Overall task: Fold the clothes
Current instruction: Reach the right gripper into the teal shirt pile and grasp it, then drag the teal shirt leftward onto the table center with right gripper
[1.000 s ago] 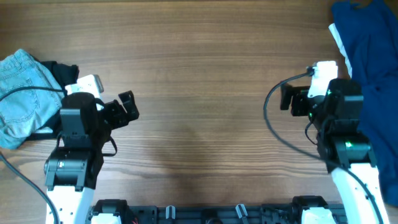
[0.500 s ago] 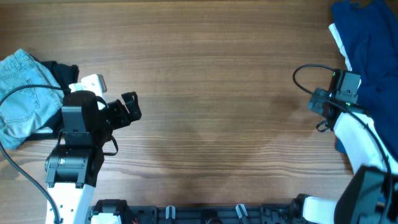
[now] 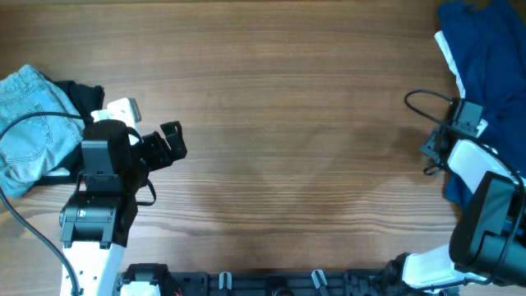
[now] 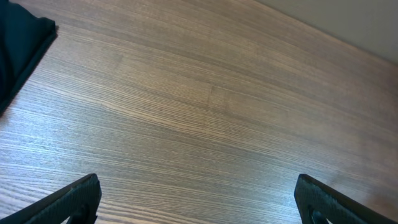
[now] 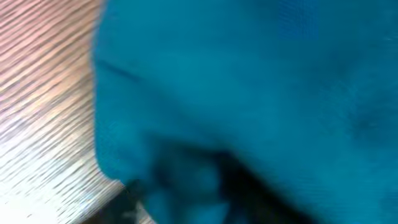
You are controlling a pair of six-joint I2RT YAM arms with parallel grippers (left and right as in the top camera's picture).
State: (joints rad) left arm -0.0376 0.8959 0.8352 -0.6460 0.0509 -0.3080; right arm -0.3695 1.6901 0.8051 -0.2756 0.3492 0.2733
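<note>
The clothes lie in two heaps. A deep-blue shirt (image 3: 493, 57) with a white piece (image 3: 448, 51) under its edge fills the far right. Light-blue denim (image 3: 29, 123) and a black piece (image 3: 82, 94) lie at the far left. My right gripper (image 3: 470, 125) is pressed into the shirt's left edge. The right wrist view is all blurred blue shirt (image 5: 249, 81) over a strip of table, and the fabric hides its jaws. My left gripper (image 3: 168, 141) hovers open over bare wood, its fingertips (image 4: 81, 198) wide apart with nothing between them; the black piece (image 4: 15, 37) lies at its far left.
The wooden table (image 3: 288, 123) stretches between the two heaps. A black cable (image 3: 423, 103) loops off the right wrist. The arm bases (image 3: 94, 222) stand along the front edge.
My right arm has swung right and reached out to the blue shirt's edge, its jaws narrowing on the way. The left arm has not moved.
</note>
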